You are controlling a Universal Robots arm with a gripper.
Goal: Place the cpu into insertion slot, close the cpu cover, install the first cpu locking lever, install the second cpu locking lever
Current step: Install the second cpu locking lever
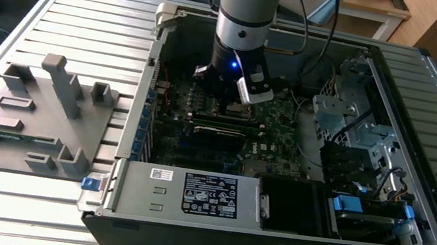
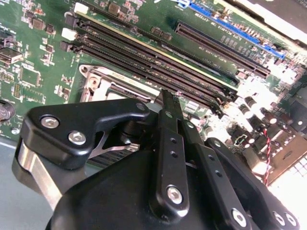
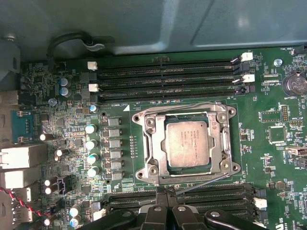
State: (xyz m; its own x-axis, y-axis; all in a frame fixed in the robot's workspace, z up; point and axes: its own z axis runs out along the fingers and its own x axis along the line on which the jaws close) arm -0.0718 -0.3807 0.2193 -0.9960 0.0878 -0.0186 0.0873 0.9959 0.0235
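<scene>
In the first wrist view the cpu (image 3: 187, 143), a dull silver square, lies flat in the insertion slot, which it hides. The cpu cover (image 3: 152, 143), a silver metal frame, lies down around it. One thin wire lever (image 3: 182, 104) runs along the side by the memory slots. Another lever (image 3: 208, 180) slants along the opposite side, close to my fingertips. My gripper (image 3: 166, 194) hovers at that edge with its black fingers pressed together and nothing between them. The second wrist view has the shut fingers (image 2: 169, 108) over a corner of the cover (image 2: 98, 81). In the exterior view my gripper (image 1: 235, 99) reaches down onto the motherboard.
Long black memory slots (image 3: 168, 72) flank the socket on both sides. Capacitors (image 3: 91, 143) and connectors stand beside it. The case walls (image 1: 146, 86), a drive cage (image 1: 356, 130) and the power supply (image 1: 207, 196) ring the board. A grey fixture (image 1: 37, 115) sits on the table at the exterior view's left.
</scene>
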